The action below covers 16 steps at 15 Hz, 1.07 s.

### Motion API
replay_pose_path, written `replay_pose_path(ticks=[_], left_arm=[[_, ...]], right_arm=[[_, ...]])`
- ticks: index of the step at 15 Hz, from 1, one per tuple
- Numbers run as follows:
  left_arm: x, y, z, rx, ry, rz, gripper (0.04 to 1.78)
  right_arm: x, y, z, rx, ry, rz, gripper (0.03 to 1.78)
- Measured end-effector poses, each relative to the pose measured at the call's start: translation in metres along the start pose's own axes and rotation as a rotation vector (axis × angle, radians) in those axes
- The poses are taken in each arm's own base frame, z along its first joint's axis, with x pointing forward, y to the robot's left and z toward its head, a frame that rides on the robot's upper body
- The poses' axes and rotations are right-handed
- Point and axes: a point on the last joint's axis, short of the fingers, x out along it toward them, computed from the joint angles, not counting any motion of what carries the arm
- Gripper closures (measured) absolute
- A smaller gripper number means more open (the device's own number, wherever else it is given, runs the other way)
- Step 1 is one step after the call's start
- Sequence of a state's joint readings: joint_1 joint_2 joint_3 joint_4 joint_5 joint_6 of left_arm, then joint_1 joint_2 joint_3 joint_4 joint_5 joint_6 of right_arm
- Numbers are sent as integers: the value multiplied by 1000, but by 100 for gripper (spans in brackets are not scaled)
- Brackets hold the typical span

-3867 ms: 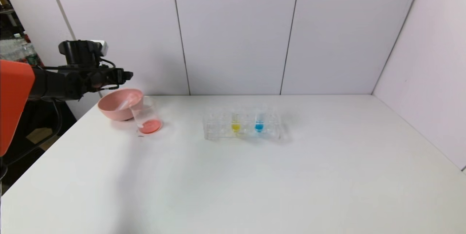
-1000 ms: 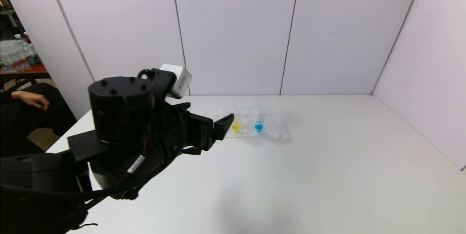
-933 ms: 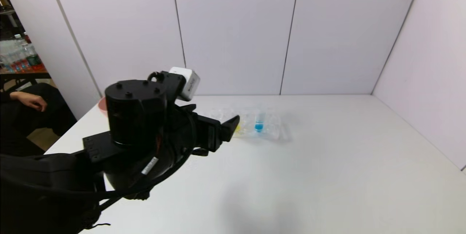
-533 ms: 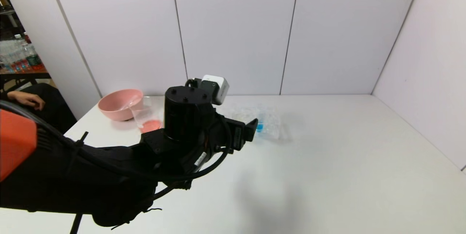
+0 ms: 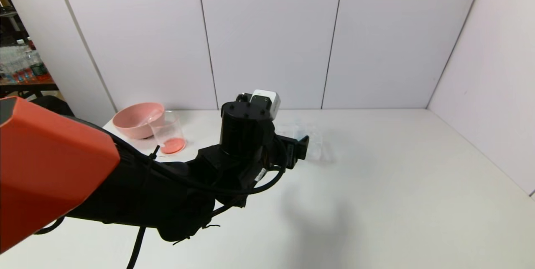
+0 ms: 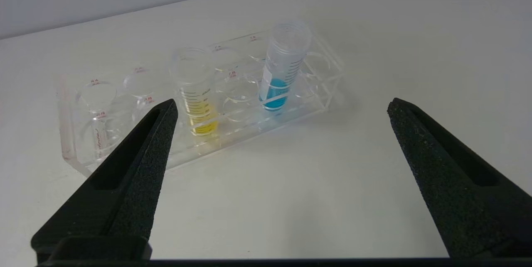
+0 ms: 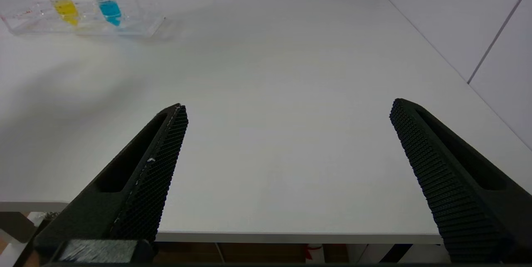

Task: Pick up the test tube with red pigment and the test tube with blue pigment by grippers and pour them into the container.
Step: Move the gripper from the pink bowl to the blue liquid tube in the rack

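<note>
The left pincer [image 6: 278, 107] hangs above the desk [image 5: 397, 185] with its two black fingers spread wide and nothing between them, pointed at the clear tube rack [image 6: 124, 101] just ahead of it. The test tube with blue pigment [image 6: 282, 65] stands upright in the rack, a little beyond the fingertips and roughly in line with the gap between them. The yellow-liquid tube [image 6: 195, 88] stands two holes along, closer to one finger [image 6: 137, 163].

Far off to the pincer's left and behind it, the beaker [image 5: 167, 133] already holds a shallow pool of orange-red liquid, beside the pink bowl [image 5: 136, 119]. So the red pour looks done, and the step in hand seems to be the reach for the blue tube.

The next move calls for bringing the fingers around the blue tube's upper part, clear of the yellow one and the rack's wall, then closing and lifting straight up.

The right pincer [image 7: 286, 109] is parked near the desk's front edge, also wide and empty.
</note>
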State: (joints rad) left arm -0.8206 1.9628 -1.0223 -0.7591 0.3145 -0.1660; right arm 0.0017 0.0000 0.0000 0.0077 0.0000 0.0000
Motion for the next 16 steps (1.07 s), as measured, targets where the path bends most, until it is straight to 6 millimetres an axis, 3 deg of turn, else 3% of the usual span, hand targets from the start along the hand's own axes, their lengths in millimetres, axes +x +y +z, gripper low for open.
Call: replay_pose_path(ticks=[16], left_arm=[[70,-16,-24,-5,23,12,6]], right_arm=[[0,0,0,0,0,0,4]])
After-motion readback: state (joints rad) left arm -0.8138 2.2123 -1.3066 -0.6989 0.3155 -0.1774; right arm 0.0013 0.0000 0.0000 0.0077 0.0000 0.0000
